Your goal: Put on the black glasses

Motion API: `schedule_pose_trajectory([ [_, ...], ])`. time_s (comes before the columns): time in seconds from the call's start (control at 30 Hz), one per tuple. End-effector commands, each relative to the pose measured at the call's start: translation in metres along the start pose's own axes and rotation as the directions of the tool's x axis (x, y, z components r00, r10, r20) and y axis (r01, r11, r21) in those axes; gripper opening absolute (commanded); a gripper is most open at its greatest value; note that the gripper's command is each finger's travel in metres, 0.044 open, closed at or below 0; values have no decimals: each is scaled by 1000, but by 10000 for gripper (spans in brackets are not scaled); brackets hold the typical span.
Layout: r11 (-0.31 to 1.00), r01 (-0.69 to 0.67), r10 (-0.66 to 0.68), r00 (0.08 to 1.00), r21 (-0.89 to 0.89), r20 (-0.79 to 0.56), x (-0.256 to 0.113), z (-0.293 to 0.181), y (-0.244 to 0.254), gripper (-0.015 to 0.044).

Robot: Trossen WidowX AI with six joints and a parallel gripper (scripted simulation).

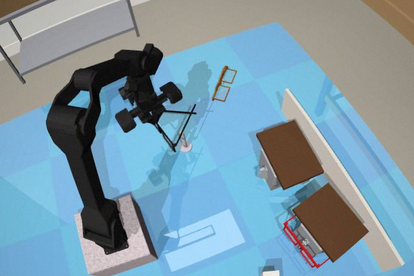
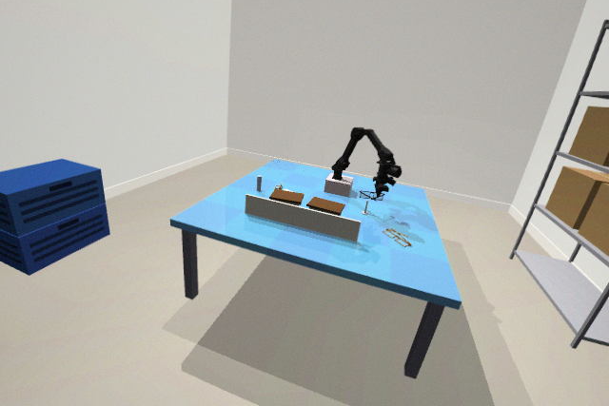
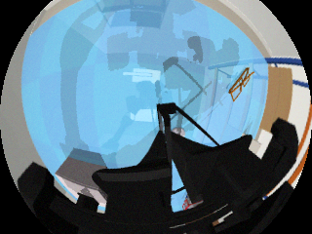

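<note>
My gripper (image 1: 152,121) (image 3: 163,134) is shut on the black glasses (image 1: 173,148) (image 3: 167,108). It holds them above the table, well to the left of both heads in the top view, with the temples open and spread toward the right. The grey display head (image 1: 272,174) with a small yellow tag is partly hidden under a brown board (image 1: 290,154) (image 2: 325,204). The other grey head (image 1: 310,240) wears red glasses (image 1: 290,232) under a second brown board (image 1: 330,222) (image 2: 286,196). Both faces are mostly hidden.
A thin post on a round white base (image 1: 185,147) (image 2: 365,212) stands close to the held glasses in the top view. Orange-brown glasses (image 1: 220,81) lie farther back. A long pale wall (image 1: 334,162) (image 2: 300,219) runs behind the heads. A white block (image 1: 270,273) stands at the near edge.
</note>
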State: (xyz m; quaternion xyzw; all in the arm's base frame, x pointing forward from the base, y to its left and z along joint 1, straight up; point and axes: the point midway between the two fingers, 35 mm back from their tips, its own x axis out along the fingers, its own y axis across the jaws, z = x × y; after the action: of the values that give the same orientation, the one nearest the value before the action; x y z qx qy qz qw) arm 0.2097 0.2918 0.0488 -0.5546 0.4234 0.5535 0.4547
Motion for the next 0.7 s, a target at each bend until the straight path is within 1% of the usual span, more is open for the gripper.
schedule_pose_trajectory([
  [0.0,1000,-8,8,1000,4,-8,27,-2,2,0],
  [0.1,1000,-8,8,1000,4,-8,36,-3,3,0],
  [0.67,1000,-8,8,1000,5,-7,36,6,9,0],
])
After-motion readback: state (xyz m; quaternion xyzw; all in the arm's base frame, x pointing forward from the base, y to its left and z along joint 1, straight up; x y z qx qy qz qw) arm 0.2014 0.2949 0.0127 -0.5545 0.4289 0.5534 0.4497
